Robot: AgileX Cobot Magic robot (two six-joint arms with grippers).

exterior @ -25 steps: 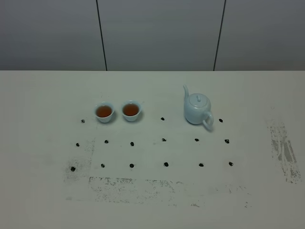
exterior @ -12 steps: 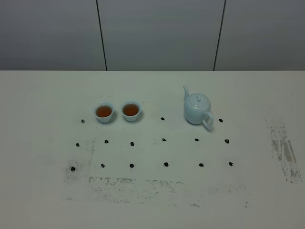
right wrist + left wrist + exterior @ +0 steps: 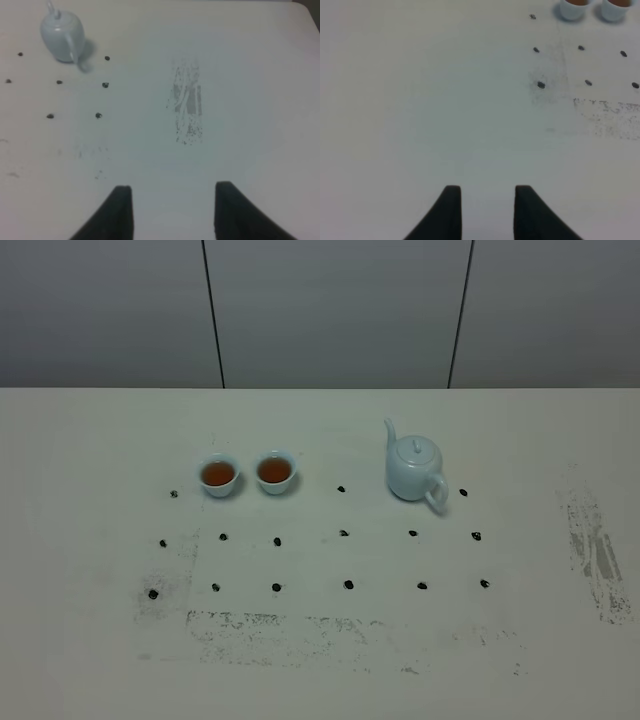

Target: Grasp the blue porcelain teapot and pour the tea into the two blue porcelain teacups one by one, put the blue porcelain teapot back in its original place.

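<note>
The pale blue teapot (image 3: 413, 468) stands upright on the white table, right of centre, with its lid on, spout toward the back and handle toward the front right. It also shows in the right wrist view (image 3: 62, 36). Two pale blue teacups, left (image 3: 218, 475) and right (image 3: 275, 472), stand side by side left of centre, each holding brown tea. Their bases show in the left wrist view (image 3: 571, 8). My left gripper (image 3: 484, 206) is open and empty over bare table, far from the cups. My right gripper (image 3: 172, 207) is open and empty, far from the teapot. Neither arm shows in the exterior high view.
Rows of small black dots (image 3: 344, 533) mark the white table (image 3: 90, 460) in front of the cups and teapot. Scuffed dark smudges lie at the front (image 3: 300, 630) and at the right (image 3: 595, 555). A grey panelled wall (image 3: 330, 310) stands behind the table.
</note>
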